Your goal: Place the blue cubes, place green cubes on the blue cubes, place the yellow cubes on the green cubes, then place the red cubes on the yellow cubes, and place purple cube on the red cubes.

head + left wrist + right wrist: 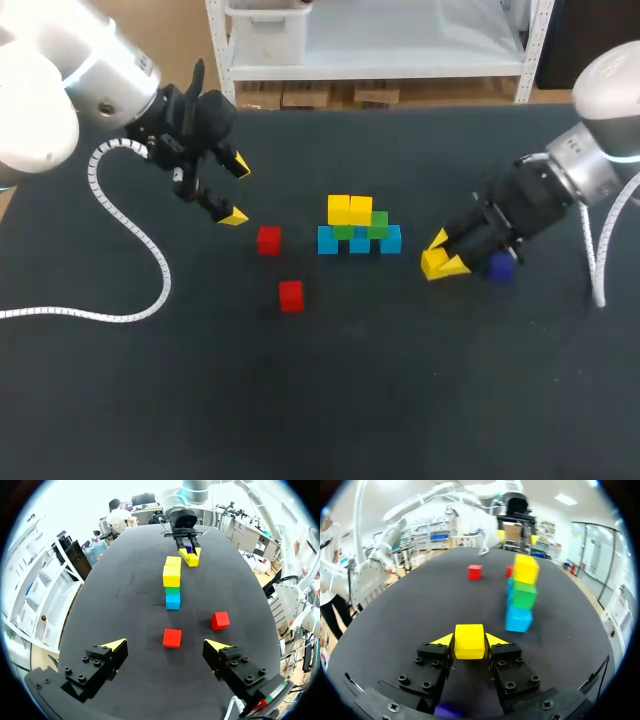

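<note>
Your left gripper [237, 190]: fingers spread, holding nothing, over the tabletop's left half, toward the far edge.
Two red cubes [269, 240]: plain, lying apart, left of the middle.
Stack, tabletop's middle: three blue cubes [360, 243] in a row, two green cubes [378, 224] on them, two yellow cubes [339, 210] on top.
Your right gripper [440, 255]: pinching a third yellow cube [469, 641], right of the stack.
Purple cube [500, 267]: on the tabletop, just beside that gripper.

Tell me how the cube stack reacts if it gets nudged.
Probably topples or sheds cubes: the stack is loose cubes three layers high. The yellow cubes on top likely slide off first, resting only on two green cubes. The flat-sided blue base would probably scoot, not roll.
</note>
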{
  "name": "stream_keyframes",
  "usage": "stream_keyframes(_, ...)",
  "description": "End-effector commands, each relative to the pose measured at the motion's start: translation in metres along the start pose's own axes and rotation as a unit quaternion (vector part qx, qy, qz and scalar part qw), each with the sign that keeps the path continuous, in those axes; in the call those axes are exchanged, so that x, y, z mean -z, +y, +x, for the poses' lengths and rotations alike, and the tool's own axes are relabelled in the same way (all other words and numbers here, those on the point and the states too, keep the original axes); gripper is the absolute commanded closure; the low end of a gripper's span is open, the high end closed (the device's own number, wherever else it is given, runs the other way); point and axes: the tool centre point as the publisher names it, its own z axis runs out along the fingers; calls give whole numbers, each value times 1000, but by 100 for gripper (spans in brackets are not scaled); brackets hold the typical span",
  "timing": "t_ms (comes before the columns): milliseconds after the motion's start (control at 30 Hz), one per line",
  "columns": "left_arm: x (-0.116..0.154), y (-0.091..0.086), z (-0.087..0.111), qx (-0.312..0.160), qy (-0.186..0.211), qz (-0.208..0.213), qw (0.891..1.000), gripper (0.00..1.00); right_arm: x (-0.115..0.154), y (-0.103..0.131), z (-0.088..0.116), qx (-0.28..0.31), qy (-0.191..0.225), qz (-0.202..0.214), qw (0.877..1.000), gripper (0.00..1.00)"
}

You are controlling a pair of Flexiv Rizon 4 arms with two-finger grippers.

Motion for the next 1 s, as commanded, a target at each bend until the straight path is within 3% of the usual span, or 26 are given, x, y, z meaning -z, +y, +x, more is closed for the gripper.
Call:
stream_keyframes(33,0,0,1,-1,-2,0,1000,0,17,13,-12,-21,3,69,997,100)
stream_keyframes(200,0,0,1,-1,-2,0,1000,0,31,-3,-26,-30,-4,131,991,100)
stream_keyframes(333,0,0,1,-1,-2,0,1000,0,38,-18,-36,-32,-12,155,987,100)
stream_keyframes(733,0,0,1,-1,-2,0,1000,0,30,-55,-57,-31,-19,158,987,100)
stream_keyframes(1000,0,0,1,-1,-2,0,1000,0,13,-63,-67,-28,-18,152,988,100)
